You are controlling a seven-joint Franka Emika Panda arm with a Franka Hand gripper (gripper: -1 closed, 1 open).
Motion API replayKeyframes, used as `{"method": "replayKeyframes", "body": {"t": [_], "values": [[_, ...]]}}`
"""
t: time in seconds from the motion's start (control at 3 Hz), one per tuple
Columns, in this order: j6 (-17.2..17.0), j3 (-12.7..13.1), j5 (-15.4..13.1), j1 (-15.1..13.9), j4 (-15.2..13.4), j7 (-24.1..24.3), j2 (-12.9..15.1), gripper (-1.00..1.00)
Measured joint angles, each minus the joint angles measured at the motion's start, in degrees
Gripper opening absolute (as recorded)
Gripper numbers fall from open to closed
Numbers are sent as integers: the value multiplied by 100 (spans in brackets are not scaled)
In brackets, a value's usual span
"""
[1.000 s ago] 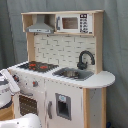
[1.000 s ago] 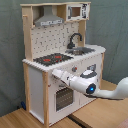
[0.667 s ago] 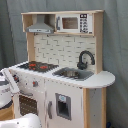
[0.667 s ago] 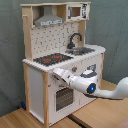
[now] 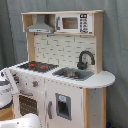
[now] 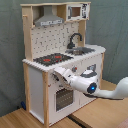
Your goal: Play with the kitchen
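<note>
In the middle of the second exterior view, the tool (image 6: 59, 75) reaches the kitchen (image 6: 37, 95) front under the hob (image 6: 49, 59), probably for a knob; I cannot tell its grip.

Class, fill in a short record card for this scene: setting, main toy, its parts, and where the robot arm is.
setting: toy kitchen on a wood tabletop, grey curtain behind
hob: black and red, beside the sink
faucet: black
top shelf: grey hood, microwave
arm: gripper at the kitchen front, just above the oven door
</note>
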Motion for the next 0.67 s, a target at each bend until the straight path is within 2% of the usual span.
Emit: {"method": "replayKeyframes", "body": {"t": [0.33,0.67], "values": [[7,7,0,0,1,4,0,100],[158,-69,-20,-27,-8,-690,-26,100]]}}
